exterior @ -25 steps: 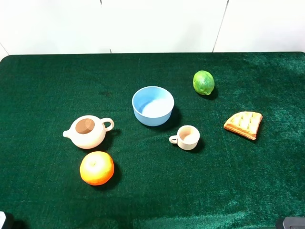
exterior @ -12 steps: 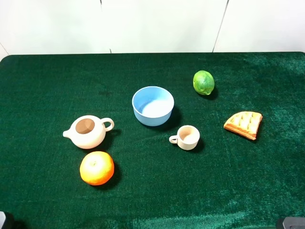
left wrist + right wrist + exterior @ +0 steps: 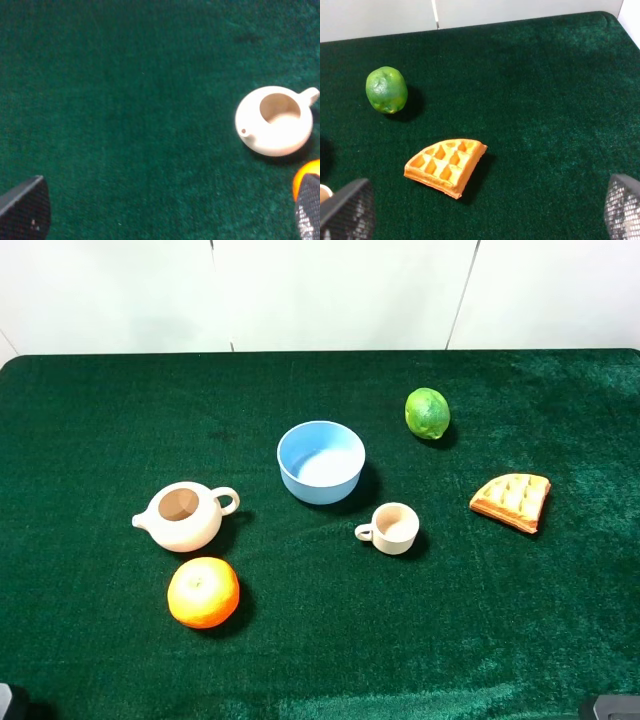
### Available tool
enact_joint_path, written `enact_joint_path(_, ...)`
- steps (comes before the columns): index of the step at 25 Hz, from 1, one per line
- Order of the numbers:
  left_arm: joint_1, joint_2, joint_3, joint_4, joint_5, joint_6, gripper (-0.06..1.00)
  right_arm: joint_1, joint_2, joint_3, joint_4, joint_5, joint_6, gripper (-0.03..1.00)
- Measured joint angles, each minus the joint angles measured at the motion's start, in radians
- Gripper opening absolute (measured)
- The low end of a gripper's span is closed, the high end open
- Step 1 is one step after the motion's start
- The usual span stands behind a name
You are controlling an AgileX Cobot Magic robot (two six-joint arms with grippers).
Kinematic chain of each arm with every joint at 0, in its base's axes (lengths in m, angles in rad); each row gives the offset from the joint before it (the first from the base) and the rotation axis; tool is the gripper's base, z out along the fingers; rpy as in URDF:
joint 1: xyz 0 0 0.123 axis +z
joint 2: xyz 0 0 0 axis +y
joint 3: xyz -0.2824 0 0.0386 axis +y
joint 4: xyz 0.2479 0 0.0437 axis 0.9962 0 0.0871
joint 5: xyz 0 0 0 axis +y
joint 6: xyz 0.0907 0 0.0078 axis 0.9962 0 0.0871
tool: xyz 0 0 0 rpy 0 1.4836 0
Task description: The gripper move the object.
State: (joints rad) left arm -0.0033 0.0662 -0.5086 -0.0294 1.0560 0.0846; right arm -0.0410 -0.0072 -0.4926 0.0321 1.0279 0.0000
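- at the near table edge, left gripper: fingers spread wide, nothing between them, above bare green cloth.
- right gripper: also spread and empty, waffle wedge and lime ahead.
- orange sits on the cloth just beside the teapot (lidless), untouched.
- blue bowl and small cup mid-table.

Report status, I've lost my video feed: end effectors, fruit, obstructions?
Both end effectors open, empty, at the near edge. Round dimpled orange fruit untouched on green cloth. Cream ceramic teapot right behind it.
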Motion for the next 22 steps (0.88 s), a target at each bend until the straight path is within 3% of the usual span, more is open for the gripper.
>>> enact_joint_path(22, 0.000, -0.073, 0.004, -0.030, 0.001, 0.036, 0.99, 0.000, 0.000, 0.000, 0.000, 0.000, 0.000, 0.69)
